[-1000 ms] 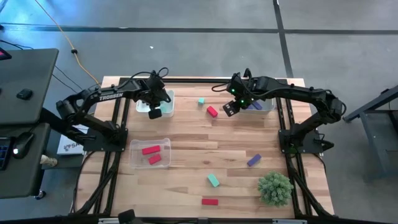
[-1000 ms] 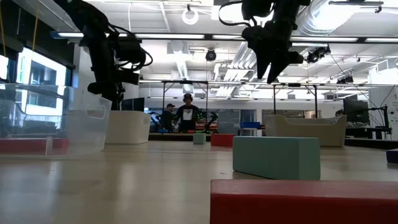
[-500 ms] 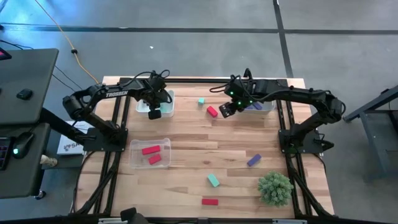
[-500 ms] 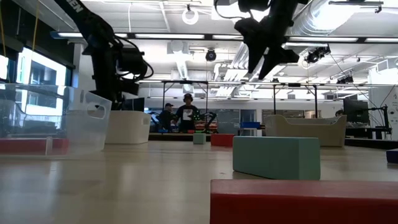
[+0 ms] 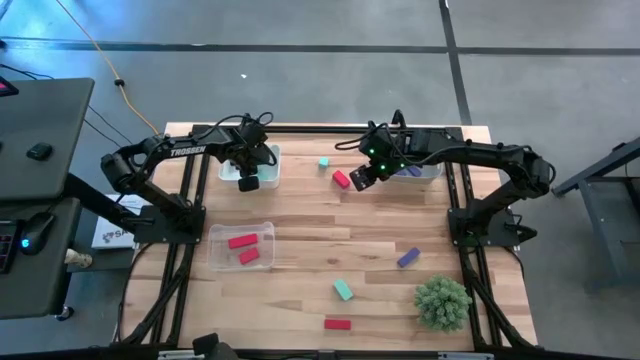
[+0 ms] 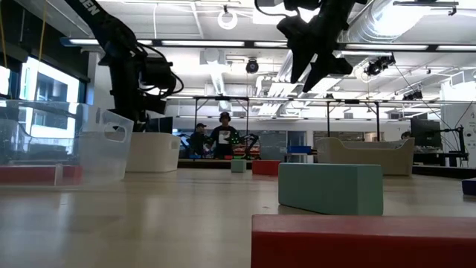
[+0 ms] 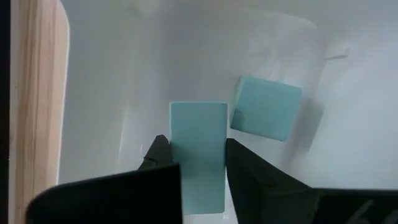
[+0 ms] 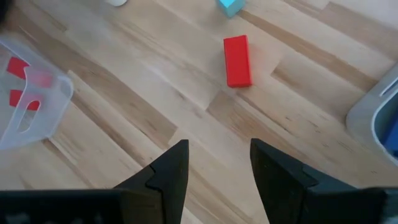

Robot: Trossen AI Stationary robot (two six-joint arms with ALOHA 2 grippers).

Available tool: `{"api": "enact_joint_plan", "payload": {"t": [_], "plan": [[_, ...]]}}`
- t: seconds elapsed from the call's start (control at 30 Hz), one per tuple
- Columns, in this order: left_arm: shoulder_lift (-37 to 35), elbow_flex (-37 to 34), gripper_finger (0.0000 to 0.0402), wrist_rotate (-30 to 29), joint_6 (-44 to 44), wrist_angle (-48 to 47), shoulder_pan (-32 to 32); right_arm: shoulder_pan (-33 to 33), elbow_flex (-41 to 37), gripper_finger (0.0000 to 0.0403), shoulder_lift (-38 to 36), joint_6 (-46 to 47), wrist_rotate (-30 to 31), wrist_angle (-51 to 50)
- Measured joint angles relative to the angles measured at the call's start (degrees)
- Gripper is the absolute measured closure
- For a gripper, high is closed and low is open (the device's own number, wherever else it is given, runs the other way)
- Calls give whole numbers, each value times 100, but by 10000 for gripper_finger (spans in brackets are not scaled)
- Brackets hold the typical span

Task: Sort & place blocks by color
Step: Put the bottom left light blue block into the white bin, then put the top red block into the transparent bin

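Note:
My left gripper (image 5: 247, 182) reaches down into the white far-left tray (image 5: 268, 152). A teal block (image 7: 196, 149) stands between its fingers, and a second teal block (image 7: 266, 116) lies on the tray floor beside it. My right gripper (image 5: 358, 178) hangs open above the table, just right of a red block (image 5: 341, 179) that lies flat on the wood, also seen as the red block (image 8: 237, 60) ahead of its fingers. A small teal block (image 5: 324, 162) lies just beyond. More blocks lie near the front: purple (image 5: 408, 257), teal (image 5: 343, 290), red (image 5: 337, 324). My left gripper has the teal block's two long sides (image 7: 180, 155) between its two fingers, which come from above, pointing down, and lie along the block. The block's far end is down inside the tray. Whether that end rests on the tray floor, I cannot tell.
A clear tray (image 5: 215, 240) with two red blocks sits at the left middle. A whitish tray (image 5: 428, 172) stands at the far right under my right arm. A spiky green plant (image 5: 442, 302) stands at the front right. Bare wood lies in the table's middle.
My right gripper has moved toward the table's left, toward the red block, staying open and high above the wood.

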Motion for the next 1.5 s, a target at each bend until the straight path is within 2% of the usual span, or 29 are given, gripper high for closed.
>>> {"api": "enact_joint_plan", "payload": {"t": [0.2,0.43,0.63,0.9,1.33,1.5], "plan": [[0,2,311,-2,-115,-4,0,0,0,239,0,-179,128,108],[-2,222,279,-145,-166,-111,0,0,0,201,0,-253,253,399],[-3,606,275,-259,-173,-518,0,-31,2,190,18,-340,752,599],[-116,1140,275,-259,-410,-1284,-6,-154,2,189,401,-810,886,1213],[-1206,1584,275,-119,-941,-1478,-46,-293,4,190,1195,-947,841,1370],[-1713,1593,275,295,-1433,-1478,-103,-284,4,190,1566,-947,783,1365]]}}
